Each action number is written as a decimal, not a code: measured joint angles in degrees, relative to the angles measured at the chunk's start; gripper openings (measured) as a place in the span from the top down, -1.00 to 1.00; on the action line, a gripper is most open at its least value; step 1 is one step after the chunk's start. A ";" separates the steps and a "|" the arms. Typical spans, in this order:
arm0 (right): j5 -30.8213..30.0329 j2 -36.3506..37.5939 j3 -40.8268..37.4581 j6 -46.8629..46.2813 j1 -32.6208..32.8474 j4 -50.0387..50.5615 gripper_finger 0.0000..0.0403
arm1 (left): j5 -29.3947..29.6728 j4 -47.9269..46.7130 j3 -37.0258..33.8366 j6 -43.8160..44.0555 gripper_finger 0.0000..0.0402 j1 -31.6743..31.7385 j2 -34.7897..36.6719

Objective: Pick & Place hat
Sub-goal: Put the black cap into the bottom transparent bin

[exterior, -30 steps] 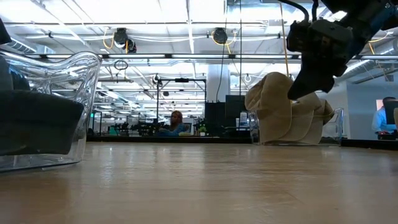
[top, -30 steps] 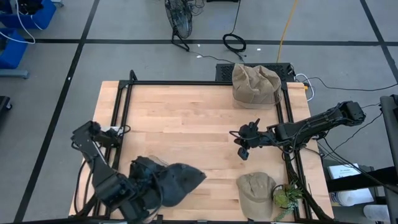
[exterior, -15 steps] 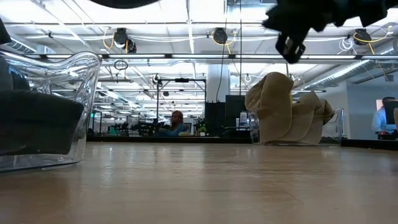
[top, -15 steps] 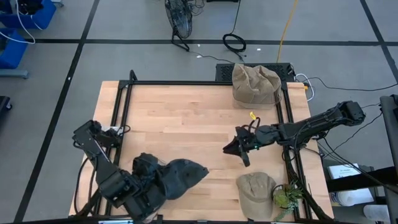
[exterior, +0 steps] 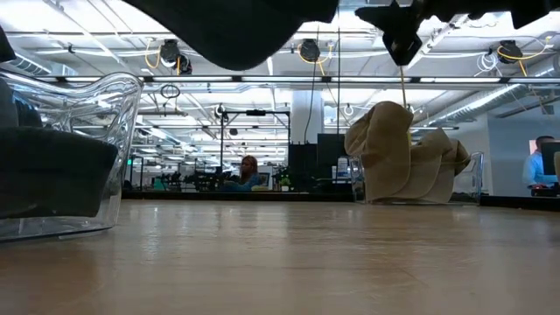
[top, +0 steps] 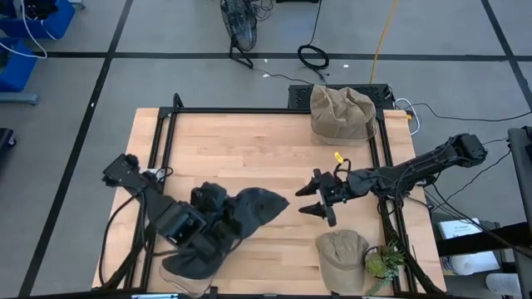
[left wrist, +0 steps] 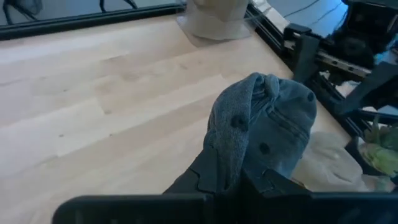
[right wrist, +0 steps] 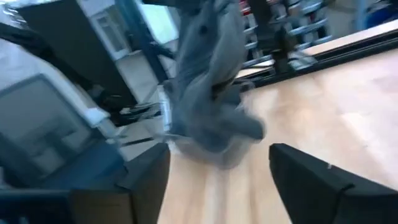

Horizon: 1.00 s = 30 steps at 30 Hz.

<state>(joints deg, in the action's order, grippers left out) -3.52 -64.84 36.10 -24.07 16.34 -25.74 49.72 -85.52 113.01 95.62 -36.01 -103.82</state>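
A dark grey hat (top: pixel 256 208) hangs in the air over the table's near middle, with my left gripper (top: pixel 214 213) shut on its left end. It also shows in the middle of the left wrist view, the hat (left wrist: pixel 267 124) bunched, with eyelets showing. My right gripper (top: pixel 309 200) stands open just right of it, fingers level and pointing at the hat (right wrist: pixel 211 106). A tan hat (top: pixel 341 257) lies flat on the table near the front right. My left gripper pinches bunched crown cloth (left wrist: pixel 231 163) at the hat's left end between its two fingers, coming slanted down from the table's left. The hat sticks out past the fingers toward the right arm, lifted clear of the table (exterior: pixel 236 26).
A clear bin (exterior: pixel 79 149) with more dark hats (top: pixel 184 264) stands at the near left corner. A bin of tan hats (top: pixel 341 112) stands at the far right. A small green plant (top: pixel 382 262) sits at the near right corner. A black frame (top: pixel 249 111) rims the table.
My left gripper has gone toward the table's middle and far edge, carrying the dark hat clear of the table. My right gripper has tipped from pointing down to level, facing the hat, and has opened.
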 joint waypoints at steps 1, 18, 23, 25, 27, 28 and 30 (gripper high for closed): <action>-1.29 -0.01 0.00 0.84 0.01 0.16 -0.34 | -0.16 1.24 -0.05 -1.47 0.86 0.34 0.24; -2.19 -5.79 0.00 5.92 -0.24 -17.99 -0.16 | -1.76 23.25 -0.02 -26.40 0.83 9.69 0.60; -1.91 -5.79 0.00 7.44 -0.24 -17.80 0.56 | -3.70 34.25 -0.02 -40.60 0.91 12.29 0.60; -0.71 -5.37 0.00 9.03 -0.24 -17.50 0.86 | -5.97 38.85 -0.02 -47.22 0.90 13.67 0.60; -0.36 -3.96 0.00 11.18 -0.22 -16.50 0.93 | -8.54 43.38 -0.02 -52.80 0.82 15.03 0.60; -0.31 -2.71 0.00 11.81 -0.22 -15.16 0.93 | -9.86 45.45 -0.02 -55.05 0.77 15.72 0.59; -0.72 0.76 0.00 12.97 -0.22 -9.95 0.94 | -13.17 48.99 -0.02 -58.56 0.66 17.13 0.60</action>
<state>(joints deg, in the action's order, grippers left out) -4.24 -64.07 36.10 -11.10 16.12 -35.69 36.55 -36.54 112.99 37.06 -18.87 -103.22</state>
